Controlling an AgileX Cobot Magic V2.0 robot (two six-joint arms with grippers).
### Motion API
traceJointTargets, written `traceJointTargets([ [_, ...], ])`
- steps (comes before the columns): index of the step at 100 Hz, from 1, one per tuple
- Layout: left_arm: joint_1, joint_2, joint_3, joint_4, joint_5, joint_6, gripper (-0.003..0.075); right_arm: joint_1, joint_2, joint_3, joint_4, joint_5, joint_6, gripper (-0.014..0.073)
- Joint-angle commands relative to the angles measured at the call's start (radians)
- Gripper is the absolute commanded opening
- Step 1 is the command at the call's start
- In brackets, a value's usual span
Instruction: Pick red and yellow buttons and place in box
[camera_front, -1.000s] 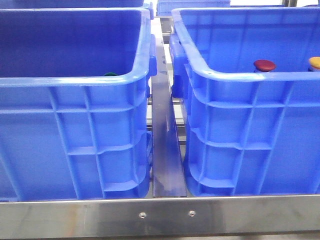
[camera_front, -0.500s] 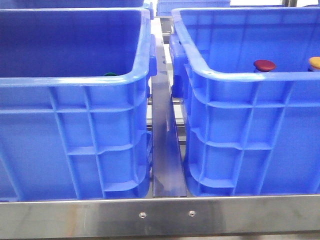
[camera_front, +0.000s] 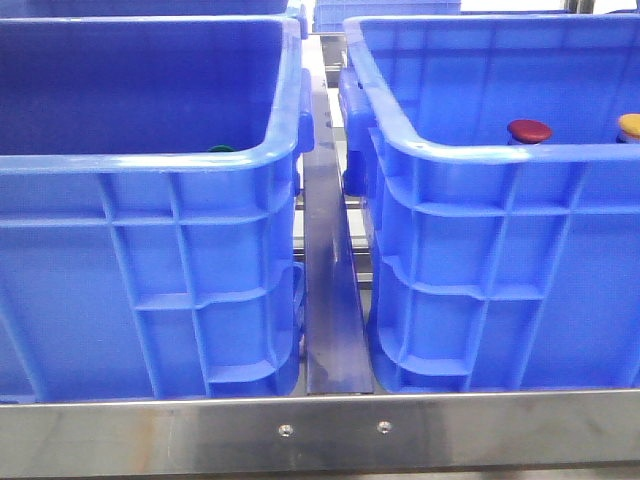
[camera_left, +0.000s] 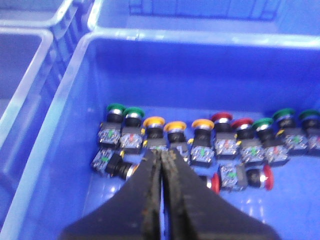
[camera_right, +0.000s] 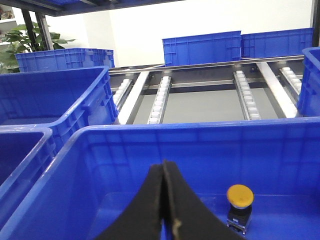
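In the left wrist view a blue crate (camera_left: 200, 37) holds a row of upright push buttons: yellow caps (camera_left: 154, 122), red caps (camera_left: 221, 117) and green caps (camera_left: 116, 107). Two red ones (camera_left: 267, 177) lie on their sides. My left gripper (camera_left: 162, 152) hangs shut and empty above the yellow ones. The right wrist view shows the box (camera_right: 200, 127) with one yellow button (camera_right: 240, 196) upright on its floor, beside my shut, empty right gripper (camera_right: 164, 165). From the front, a red cap (camera_front: 529, 130) and a yellow cap (camera_front: 630, 124) peek over the right crate's rim (camera_front: 470, 150). Neither gripper shows there.
The left crate (camera_front: 150, 165) in the front view shows a green cap (camera_front: 221, 149) behind its rim. A steel rail (camera_front: 330, 290) runs between the two crates, and a steel bar (camera_front: 320, 430) crosses in front. More blue crates (camera_right: 200, 47) and roller tracks (camera_right: 160, 100) lie beyond.
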Motion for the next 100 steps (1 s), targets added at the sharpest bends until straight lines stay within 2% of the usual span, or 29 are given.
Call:
traceJointTargets([
  [1, 0.0, -0.024, -0.015, -0.004, -0.106, 0.009, -0.002, -0.002, 0.001, -0.031, 0.024, 0.005, -0.004, -0.0068],
  [16, 0.0, -0.079, 0.056, -0.063, -0.238, 0.155, -0.002, -0.002, 0.001, -0.031, 0.024, 0.007, -0.004, -0.0068],
  [44, 0.002, -0.237, 0.277, -0.199, -0.412, 0.313, -0.002, -0.002, 0.001, -0.031, 0.024, 0.007, -0.004, -0.0068],
  [69, 0.066, -0.456, 0.491, -0.22, -0.526, 0.318, -0.002, -0.002, 0.001, -0.031, 0.024, 0.008, -0.004, -0.0068],
  [83, 0.108, -0.565, 0.59, -0.22, -0.55, 0.318, -0.002, -0.002, 0.001, -0.031, 0.024, 0.008, -0.004, -0.0068],
  [100, 0.112, -0.654, 0.68, -0.22, -0.571, 0.314, -0.002, -0.002, 0.001, -0.031, 0.024, 0.008, -0.004, -0.0068],
])
